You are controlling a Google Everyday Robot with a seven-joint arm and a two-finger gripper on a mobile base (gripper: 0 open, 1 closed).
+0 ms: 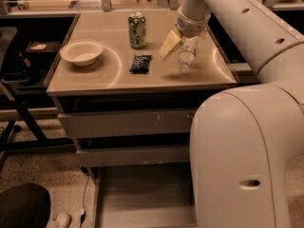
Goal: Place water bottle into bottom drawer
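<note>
The water bottle (pixel 186 57) is clear plastic and lies on the right part of the tabletop (pixel 95 80), its upper end between my fingers. My gripper (pixel 183 41) comes down from the arm at the top right and is open at the bottle; one yellowish finger (pixel 169 43) shows to its left. The bottom drawer (pixel 142 194) is pulled out below the two upper drawers, showing its flat grey floor. Its right part is hidden by my arm's big white housing (pixel 242 156).
A green soda can (pixel 137 30) stands at the back middle of the tabletop. A white bowl (pixel 81 52) sits on the left and a dark snack packet (pixel 141 63) in the middle. The two upper drawers (pixel 128 122) are shut. A dark chair (pixel 7 46) stands at the left.
</note>
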